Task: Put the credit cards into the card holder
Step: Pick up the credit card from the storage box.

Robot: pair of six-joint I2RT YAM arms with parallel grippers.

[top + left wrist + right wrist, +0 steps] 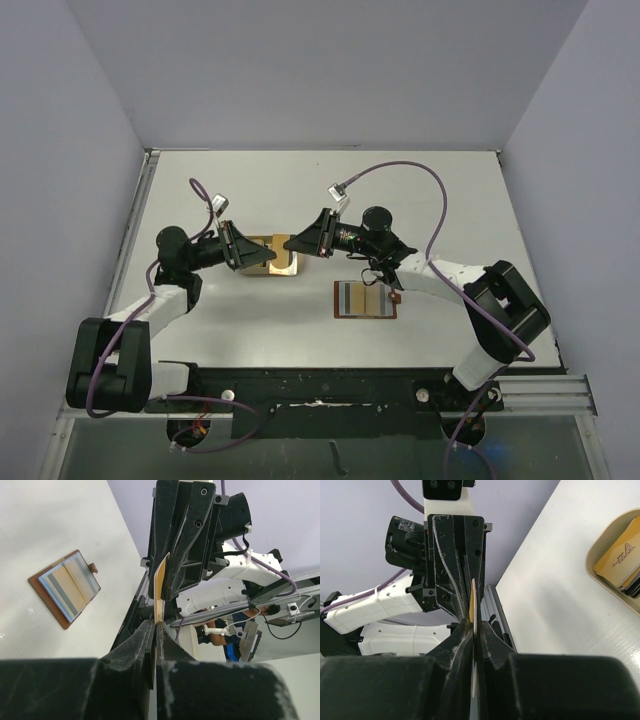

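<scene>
Tan card [161, 585] lying flat, short axis spanning L fingers [137, 647] & R fingers [492, 640], both clamped on it.

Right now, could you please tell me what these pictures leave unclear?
Card: its face; edge-on in both wrist views, small from the top, its side edges covered by the left pincer and right pincer.
Tray: how many cards; cut by the right wrist view's edge, part-covered from the top.
Wallet: whether any slot is filled; too small in both views showing it.
</scene>
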